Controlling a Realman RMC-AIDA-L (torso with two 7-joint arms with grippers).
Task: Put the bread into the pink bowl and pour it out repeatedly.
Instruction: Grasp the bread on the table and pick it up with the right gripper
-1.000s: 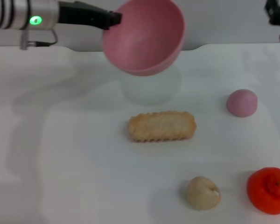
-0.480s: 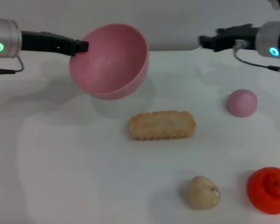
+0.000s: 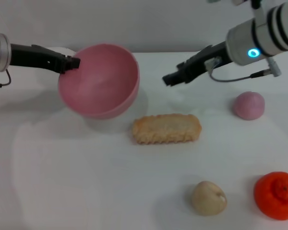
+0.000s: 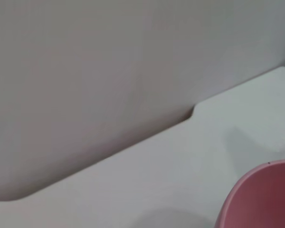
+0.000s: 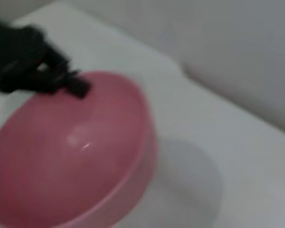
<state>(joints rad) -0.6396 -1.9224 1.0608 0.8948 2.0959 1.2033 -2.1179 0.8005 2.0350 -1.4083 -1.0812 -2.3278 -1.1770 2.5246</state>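
Bread is seen flat on the table; the tilted pink bowl, far-left, is gripped at its rim by the left gripper; the right gripper is poised right of centre, jaw state indiscernible.

One pink bowl; one bread; one pink bun; one beige lump; one orange fruit; two pincers, left pincer and right pincer.

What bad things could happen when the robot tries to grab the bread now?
The left end effector holds the pink bowl only by its rim, so it might slip or tip. The right end effector must come down on the bread close beside the bowl and could bump it.
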